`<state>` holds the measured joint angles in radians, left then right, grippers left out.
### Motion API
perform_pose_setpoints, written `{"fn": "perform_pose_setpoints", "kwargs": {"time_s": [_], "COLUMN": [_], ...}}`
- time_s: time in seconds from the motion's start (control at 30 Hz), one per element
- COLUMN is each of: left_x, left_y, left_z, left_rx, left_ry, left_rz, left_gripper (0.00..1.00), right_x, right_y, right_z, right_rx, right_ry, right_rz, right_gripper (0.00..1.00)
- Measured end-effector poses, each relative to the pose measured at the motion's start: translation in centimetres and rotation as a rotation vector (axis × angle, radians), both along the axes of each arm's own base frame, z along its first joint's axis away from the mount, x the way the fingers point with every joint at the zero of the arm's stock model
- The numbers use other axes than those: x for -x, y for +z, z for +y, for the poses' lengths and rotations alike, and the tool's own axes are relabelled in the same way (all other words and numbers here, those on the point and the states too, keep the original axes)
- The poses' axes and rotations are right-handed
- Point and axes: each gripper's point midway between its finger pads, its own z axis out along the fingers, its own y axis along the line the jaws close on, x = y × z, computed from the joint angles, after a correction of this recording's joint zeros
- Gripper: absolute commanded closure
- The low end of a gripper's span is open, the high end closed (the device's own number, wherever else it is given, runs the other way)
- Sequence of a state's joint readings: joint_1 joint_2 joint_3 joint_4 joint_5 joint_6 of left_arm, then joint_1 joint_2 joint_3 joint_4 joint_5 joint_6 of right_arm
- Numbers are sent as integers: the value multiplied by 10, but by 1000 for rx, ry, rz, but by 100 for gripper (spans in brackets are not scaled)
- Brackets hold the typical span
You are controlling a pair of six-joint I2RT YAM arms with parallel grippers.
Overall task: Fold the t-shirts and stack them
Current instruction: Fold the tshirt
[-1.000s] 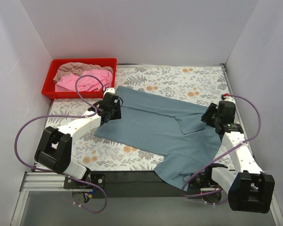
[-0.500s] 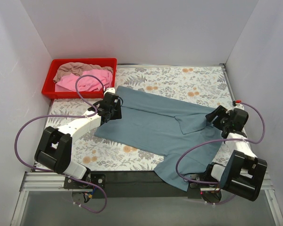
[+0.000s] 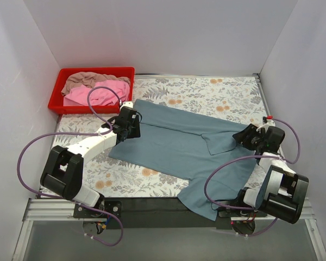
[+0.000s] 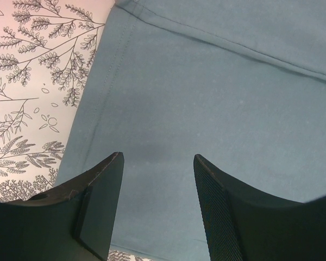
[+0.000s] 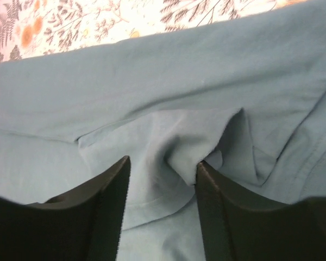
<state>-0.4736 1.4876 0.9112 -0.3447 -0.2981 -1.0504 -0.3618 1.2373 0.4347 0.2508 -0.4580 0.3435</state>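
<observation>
A dusty blue-grey t-shirt (image 3: 174, 144) lies spread across the floral table, its top part folded over and its lower corner hanging over the near edge. My left gripper (image 3: 131, 129) hovers over the shirt's left edge, open, with only flat cloth (image 4: 217, 92) below the gripper (image 4: 157, 160). My right gripper (image 3: 241, 136) is at the shirt's right side, open. Seen from the right wrist, a raised ridge of the shirt's cloth (image 5: 179, 147) sits between the jaws of the gripper (image 5: 162, 166). A pink t-shirt (image 3: 106, 93) and a beige-tan one (image 3: 89, 79) lie crumpled in the tray.
The red plastic tray (image 3: 98, 69) stands at the back left corner. White walls close in the table on the left, back and right. Purple cables loop from both arms over the table's near corners.
My right arm has folded back toward the right edge and its wrist now sits lower over the shirt's rumpled sleeve area. The left arm has stayed in place.
</observation>
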Motion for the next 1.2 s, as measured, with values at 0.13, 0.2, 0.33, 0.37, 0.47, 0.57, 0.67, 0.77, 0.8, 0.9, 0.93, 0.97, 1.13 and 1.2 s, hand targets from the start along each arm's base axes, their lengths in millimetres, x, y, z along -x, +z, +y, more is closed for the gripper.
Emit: {"fn": "perform_pose_setpoints", "kwargs": {"time_s": [0.13,0.2,0.33,0.37,0.47,0.57,0.67,0.77,0.8,0.9,0.93,0.97,1.13,1.2], "left_x": [0,1,1,2,2,2,2,2,2,3,3,3,3,2], "left_y": [-2,-3,-4,-4,-4,-4,-4,-4,-4,-4,-4,-4,-4,-4], "left_z": [0,0,-1,-1,-1,-1,-2,-2,-2,-3,-3,-3,-4,-4], "left_rx": [-2,-3,0,1,0,0,2,4,4,5,6,6,9,11], "left_ry": [-1,-3,-7,-8,-10,-11,-13,-15,-15,-16,-17,-17,-20,-21], "left_rz": [7,11,15,16,17,18,19,20,20,21,21,22,23,22], "left_gripper": [47,47,47,47,47,47,47,47,47,47,47,47,47,47], "right_x": [12,18,24,25,26,31,38,43,45,52,55,59,77,88], "right_y": [-1,0,6,8,13,16,16,19,20,18,16,12,-7,-19], "right_z": [11,15,21,21,24,26,25,22,21,21,21,22,32,38], "right_rx": [-36,-50,-70,-78,-99,-120,-131,-142,-147,-166,-175,-186,-256,-278], "right_ry": [24,27,26,23,17,2,-31,-78,-92,-129,-142,-154,-186,-192], "right_rz": [-11,-17,-37,-40,-44,-30,9,57,70,113,134,159,250,299], "right_gripper": [55,65,81,84,90,92,92,91,89,87,87,87,77,67]}}
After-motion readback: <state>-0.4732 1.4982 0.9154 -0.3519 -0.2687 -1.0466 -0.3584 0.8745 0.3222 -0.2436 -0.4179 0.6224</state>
